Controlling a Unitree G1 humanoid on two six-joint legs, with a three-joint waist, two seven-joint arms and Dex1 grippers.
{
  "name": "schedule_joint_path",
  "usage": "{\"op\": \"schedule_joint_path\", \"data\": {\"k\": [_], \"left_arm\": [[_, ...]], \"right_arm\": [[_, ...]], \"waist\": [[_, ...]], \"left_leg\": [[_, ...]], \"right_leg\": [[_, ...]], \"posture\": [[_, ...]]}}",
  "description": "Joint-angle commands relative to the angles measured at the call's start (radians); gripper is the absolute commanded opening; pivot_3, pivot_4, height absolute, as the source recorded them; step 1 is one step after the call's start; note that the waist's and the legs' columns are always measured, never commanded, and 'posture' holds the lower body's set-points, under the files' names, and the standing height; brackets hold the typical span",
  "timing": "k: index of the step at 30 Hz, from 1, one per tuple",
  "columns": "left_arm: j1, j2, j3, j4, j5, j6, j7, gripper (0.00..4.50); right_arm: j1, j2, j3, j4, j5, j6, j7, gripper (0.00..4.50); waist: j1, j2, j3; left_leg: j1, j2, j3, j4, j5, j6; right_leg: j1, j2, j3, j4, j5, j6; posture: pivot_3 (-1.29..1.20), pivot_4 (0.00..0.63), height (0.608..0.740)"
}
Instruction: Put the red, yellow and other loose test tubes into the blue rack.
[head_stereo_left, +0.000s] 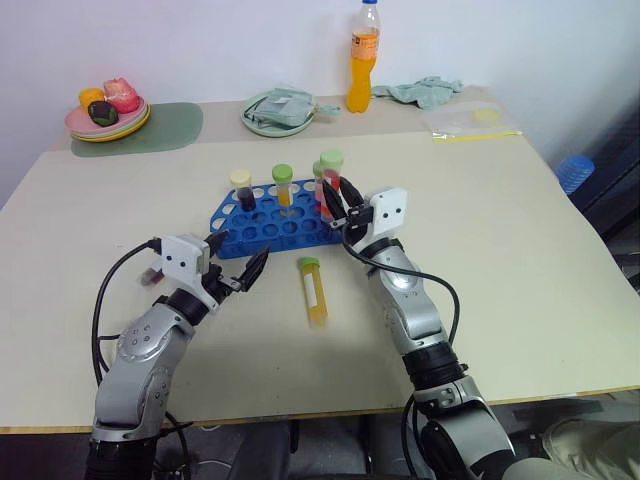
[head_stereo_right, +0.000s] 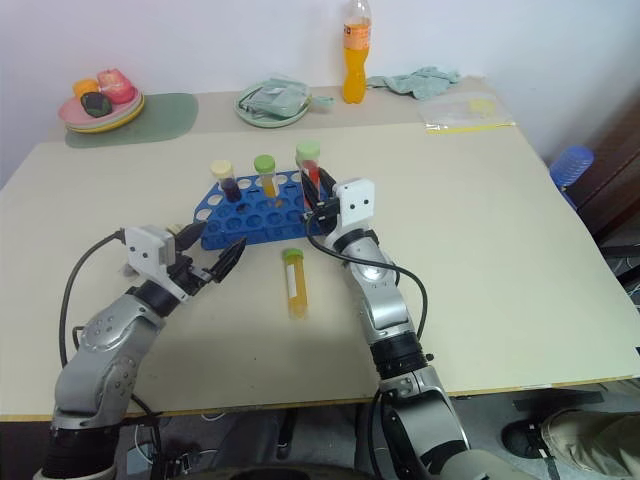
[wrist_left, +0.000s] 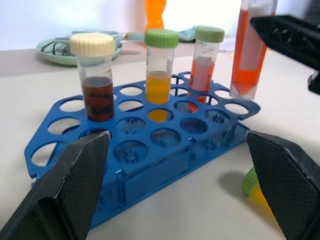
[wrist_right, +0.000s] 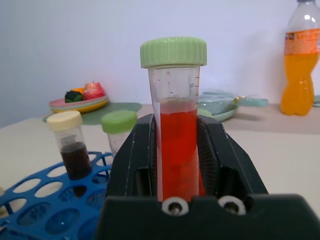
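Red tube (wrist_right: 175, 145), clamped upright in the right gripper (head_stereo_left: 337, 205), could catch the blue rack (head_stereo_left: 270, 222) rim and tip neighbours; left gripper (head_stereo_left: 243, 272) fingers gape empty.

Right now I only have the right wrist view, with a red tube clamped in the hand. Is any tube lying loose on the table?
Observer: Yes. One yellow tube with a green cap lies flat on the table, in front of the blue rack.
Operator: What is the left hand doing?
Observer: The left hand is open and holds nothing, near the rack's front left corner.
Operator: Is my tube in a hole yet?
Observer: No. The held red tube in the right hand hangs upright with its tip just above the rack's right end, next to a racked red tube.
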Motion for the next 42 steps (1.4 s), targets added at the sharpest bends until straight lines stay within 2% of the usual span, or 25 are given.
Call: {"op": "schedule_joint_path", "data": {"k": [1, 10, 16, 23, 24, 28, 30, 32, 35, 38, 40, 42], "left_arm": [[-0.022, 0.008, 0.002, -0.051, -0.014, 0.025, 0.011, 4.50], [-0.016, 0.021, -0.003, -0.055, -0.027, 0.043, -0.019, 4.50], [0.009, 0.019, -0.003, -0.050, -0.026, 0.029, -0.042, 4.50], [0.032, 0.013, -0.003, -0.037, -0.018, 0.008, -0.060, 4.50], [0.034, 0.013, -0.004, -0.036, -0.017, 0.005, -0.061, 4.50], [0.042, 0.010, -0.006, -0.038, -0.014, -0.002, -0.063, 4.50], [0.046, 0.010, -0.001, -0.039, -0.016, -0.001, -0.062, 4.50], [0.052, 0.018, 0.008, -0.038, -0.019, 0.000, -0.068, 4.50], [0.067, 0.039, 0.021, -0.028, -0.019, -0.005, -0.087, 4.50], [0.067, 0.059, 0.038, 0.007, -0.022, -0.018, -0.107, 4.50], [0.061, 0.076, 0.038, 0.040, -0.016, -0.031, -0.129, 4.50], [0.052, 0.094, 0.032, 0.073, -0.012, -0.045, -0.158, 4.50]], "right_arm": [[-0.008, 0.024, 0.000, 0.013, -0.009, -0.025, 0.001, 0.65], [-0.049, 0.043, -0.025, 0.126, -0.048, -0.082, -0.042, 0.65], [-0.036, 0.047, -0.028, 0.128, -0.027, -0.097, -0.015, 0.65], [-0.011, 0.046, -0.021, 0.060, -0.015, -0.113, 0.023, 4.17], [-0.007, 0.042, -0.018, 0.038, -0.024, -0.116, 0.020, 4.43], [0.017, -0.002, -0.018, -0.103, -0.042, -0.065, 0.023, 4.43], [0.041, -0.055, -0.034, -0.225, -0.016, 0.039, 0.046, 4.43], [0.069, -0.136, -0.055, -0.375, 0.049, 0.245, 0.088, 4.43], [0.084, -0.264, -0.120, -0.574, 0.226, 0.659, 0.114, 4.43], [0.056, -0.391, -0.181, -0.691, 0.395, 1.066, 0.133, 4.43], [-0.010, -0.409, -0.239, -0.718, 0.492, 1.382, 0.121, 4.43], [-0.090, -0.360, -0.291, -0.712, 0.549, 1.625, 0.086, 4.43]], "waist": [[0.000, 0.000, 0.000], [-0.001, 0.000, 0.000], [-0.001, 0.000, 0.000], [-0.001, 0.000, 0.000], [-0.001, 0.000, 0.000], [0.000, 0.001, 0.000], [0.003, 0.001, 0.000], [0.007, 0.000, 0.000], [0.008, 0.000, 0.000], [0.005, 0.001, 0.000], [0.000, 0.001, 0.000], [-0.001, 0.002, 0.000]], "left_leg": [[0.000, 0.000, 0.000, 0.000, 0.000, 0.000], [0.001, 0.000, 0.000, 0.000, 0.000, 0.000], [0.001, 0.000, 0.000, 0.000, 0.000, 0.000], [0.001, 0.000, 0.000, 0.000, 0.000, 0.000], [0.001, 0.000, 0.000, 0.000, 0.000, 0.000], [0.001, 0.000, 0.000, 0.000, 0.000, 0.000], [0.001, 0.000, 0.000, 0.000, 0.000, 0.000], [0.001, 0.000, 0.000, 0.000, 0.000, 0.000], [0.001, 0.000, 0.000, 0.000, 0.000, 0.000], [0.001, 0.000, -0.001, 0.000, 0.000, 0.000], [0.001, 0.001, 0.000, -0.001, -0.001, 0.001], [0.001, 0.001, 0.000, -0.001, -0.001, 0.001]], "right_leg": [[0.000, 0.000, 0.000, 0.000, 0.000, 0.000], [0.000, 0.000, 0.000, 0.000, 0.000, 0.000], [0.001, 0.000, 0.000, 0.000, 0.000, 0.000], [0.001, 0.000, 0.001, 0.000, 0.000, 0.000], [0.001, 0.000, 0.001, 0.000, 0.000, 0.000], [0.000, 0.000, 0.001, 0.000, 0.000, 0.000], [0.000, 0.000, 0.001, 0.000, 0.000, 0.000], [0.001, 0.000, 0.001, 0.000, 0.000, 0.000], [0.002, -0.001, 0.001, -0.001, 0.000, 0.000], [0.002, -0.001, 0.000, -0.001, 0.000, -0.001], [0.001, -0.001, 0.001, -0.001, -0.001, -0.001], [0.001, 0.000, 0.001, -0.001, -0.001, -0.001]], "posture": [[0.00, 0.150, 0.740], [0.00, 0.150, 0.740], [0.00, 0.150, 0.740], [0.00, 0.150, 0.740], [0.00, 0.150, 0.740], [0.00, 0.150, 0.740], [0.00, 0.150, 0.740], [0.00, 0.150, 0.740], [0.00, 0.150, 0.740], [0.00, 0.150, 0.740], [0.00, 0.150, 0.740], [0.00, 0.150, 0.740]]}}
